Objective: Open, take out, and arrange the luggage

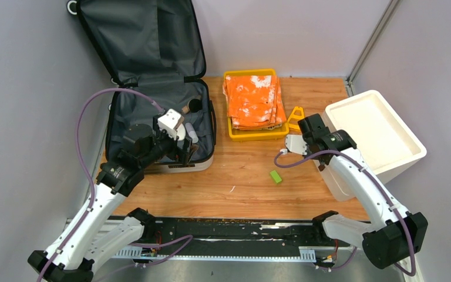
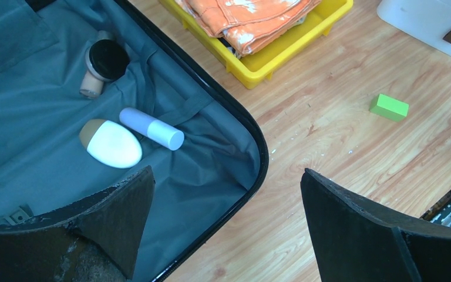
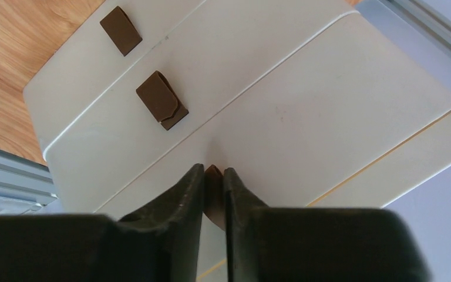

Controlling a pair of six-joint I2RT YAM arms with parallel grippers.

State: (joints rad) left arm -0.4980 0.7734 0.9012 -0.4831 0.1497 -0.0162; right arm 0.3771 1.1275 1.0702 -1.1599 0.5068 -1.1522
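**Left claw spread over the luggage, right claw pinched on a brown tab**

From the top view, your luggage (image 1: 144, 44) lies open at 10 o'clock on the wooden table (image 1: 241, 194). Its lid stands up against the back wall and shows its dark grey lining.

Your left gripper (image 2: 228, 176) hangs over the lower half's 5 o'clock corner. Its jaws are spread wide and hold nothing.

In the left wrist view, 3 things lie on the lining:
- a black-capped bottle (image 2: 107, 59) at 11 o'clock
- a lavender-blue tube (image 2: 151, 128) below it
- a white egg-shaped item (image 2: 113, 144) with a tan end, just beside the tube

At 12 o'clock on the table, just right of the luggage, stands the yellow tray (image 1: 258, 134). Folded orange cloth (image 1: 253, 101) with white blotches is stacked inside it. A small yellow triangle (image 1: 295, 117) leans at the tray's 3 o'clock side. A green block (image 1: 276, 176) lies alone on the wood at 6 o'clock from the tray.

At 3 o'clock sits the white foam box (image 1: 381, 126), and your right arm reaches to its near-left side.

In the right wrist view, your right gripper (image 3: 214, 171) has its fingers nearly together. They are clamped on a small brown tab (image 3: 214, 200) against the box surface. 2 more brown tabs (image 3: 161, 100) stick to the box at 11 o'clock from the fingertips.
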